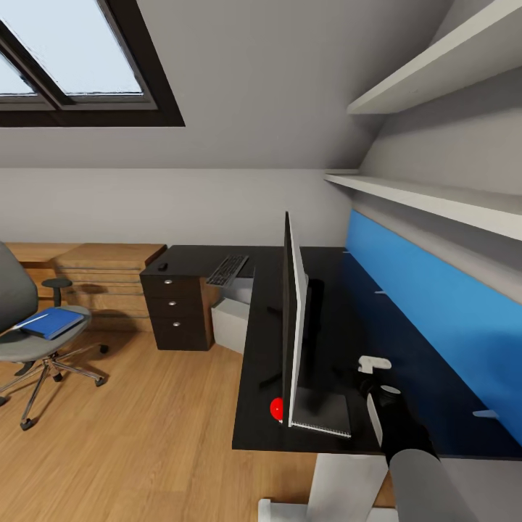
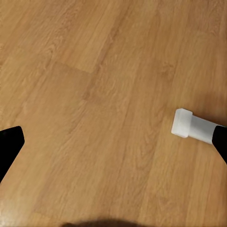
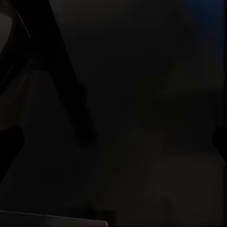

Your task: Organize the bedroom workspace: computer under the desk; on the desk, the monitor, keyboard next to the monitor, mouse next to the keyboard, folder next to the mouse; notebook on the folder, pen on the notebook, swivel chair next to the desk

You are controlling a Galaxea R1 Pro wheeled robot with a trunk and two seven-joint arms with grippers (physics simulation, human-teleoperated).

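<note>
Folder (image 1: 52,322) on swivel chair (image 1: 29,346)

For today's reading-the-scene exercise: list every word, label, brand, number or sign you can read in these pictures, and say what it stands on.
No readable text anywhere.
keyboard: key legends too small to read.
monitor: seen edge-on, only a red dot at its lower corner, no lettering.
folder: plain blue, unmarked.
notebook: no legible title.
</note>
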